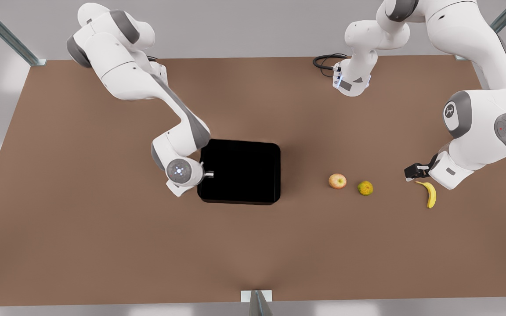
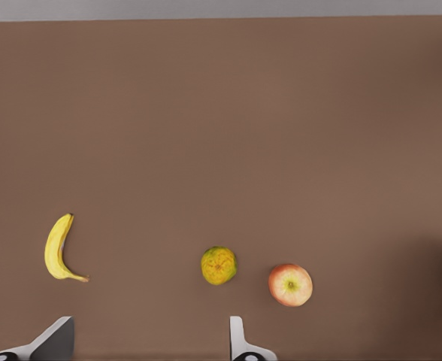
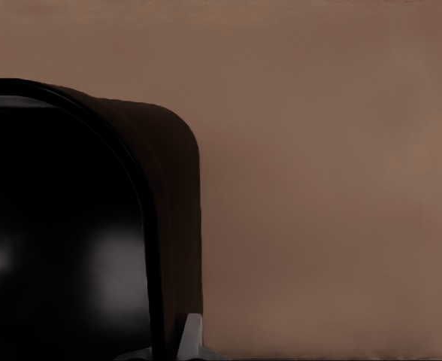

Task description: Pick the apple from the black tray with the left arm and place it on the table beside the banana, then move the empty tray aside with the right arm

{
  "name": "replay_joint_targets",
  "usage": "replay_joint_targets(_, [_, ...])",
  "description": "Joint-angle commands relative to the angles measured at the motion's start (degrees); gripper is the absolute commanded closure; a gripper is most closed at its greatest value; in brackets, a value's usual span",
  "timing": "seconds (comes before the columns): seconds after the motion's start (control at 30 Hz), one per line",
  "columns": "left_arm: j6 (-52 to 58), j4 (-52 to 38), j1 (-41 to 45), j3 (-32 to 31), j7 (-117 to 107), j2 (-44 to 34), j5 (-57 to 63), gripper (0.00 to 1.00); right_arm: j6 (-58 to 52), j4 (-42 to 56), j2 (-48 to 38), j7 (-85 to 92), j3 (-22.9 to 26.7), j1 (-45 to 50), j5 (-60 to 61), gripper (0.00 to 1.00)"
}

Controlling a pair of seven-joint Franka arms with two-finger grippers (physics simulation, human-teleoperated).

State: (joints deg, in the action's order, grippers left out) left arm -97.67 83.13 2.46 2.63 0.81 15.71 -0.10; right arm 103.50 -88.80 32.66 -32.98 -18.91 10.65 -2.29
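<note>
A glossy black tray (image 1: 240, 171) sits near the centre of the brown bench (image 1: 103, 245), its interior bare and dark. At its edge on the front view's left, the right gripper (image 1: 208, 174) stands low over the tray wall; the right wrist view shows one pale fingertip (image 3: 191, 335) just outside the tray's rounded corner (image 3: 153, 150), but whether the fingers are clamped on the wall cannot be told.

To the front view's right of the tray, the apple (image 1: 337, 181) rests on the bench, apart from the tray. Just beside it lies a mottled yellow-green fruit (image 1: 365, 188), and farther right the banana (image 1: 429, 193), so the green fruit lies between apple and banana.

The left gripper (image 1: 413, 171) hovers near the banana's dark tip, holding nothing. The left wrist view shows its fingers (image 2: 237, 338) spread wide apart above the bench, with the banana (image 2: 58, 248), green fruit (image 2: 219, 265) and apple (image 2: 290, 285) in a row beyond.
</note>
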Motion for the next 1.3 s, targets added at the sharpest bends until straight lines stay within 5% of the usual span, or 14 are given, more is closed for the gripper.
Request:
replay_joint_targets(0.0, [0.11,-0.07,0.00,0.00,1.92,-0.07,0.10,0.00,-12.18,0.03,-1.89,23.57,3.35,-0.19,2.03,0.93])
replay_joint_targets(0.43, [0.20,0.01,0.00,0.00,2.09,-0.07,0.01,0.00,-14.38,5.39,1.88,73.50,32.80,-0.19,1.94,0.96])
replay_joint_targets(0.87, [0.02,-0.07,-0.09,0.00,2.18,-0.07,0.10,0.00,2.40,5.83,12.52,76.40,35.61,-2.65,3.34,0.87])
replay_joint_targets(0.9, [0.02,-0.07,0.00,0.00,2.09,-0.07,0.10,0.00,2.40,5.83,12.52,76.23,35.61,-2.65,3.34,0.77])
replay_joint_targets(0.93, [0.02,0.01,0.00,0.00,2.18,-0.07,0.10,0.00,2.32,5.91,12.43,75.87,35.61,-2.65,3.52,0.38])
replay_joint_targets(1.0, [-0.15,-0.16,-0.09,0.09,2.27,-0.07,0.10,0.00,0.04,6.53,9.27,74.74,35.79,-2.56,8.00,0.00])
replay_joint_targets(1.17, [-0.15,-0.51,0.09,0.00,1.74,0.02,1.06,0.00,-22.91,16.19,-8.48,63.14,31.75,-1.42,9.76,0.00])
replay_joint_targets(1.23, [-0.86,-0.69,0.44,0.00,2.18,0.02,0.97,0.00,-23.00,16.73,-16.48,53.82,21.82,-1.95,3.79,0.00])
replay_joint_targets(1.27, [-0.94,-0.69,0.44,0.00,2.27,0.02,1.32,0.00,-23.00,16.73,-17.71,53.55,21.99,-1.95,2.03,0.00])
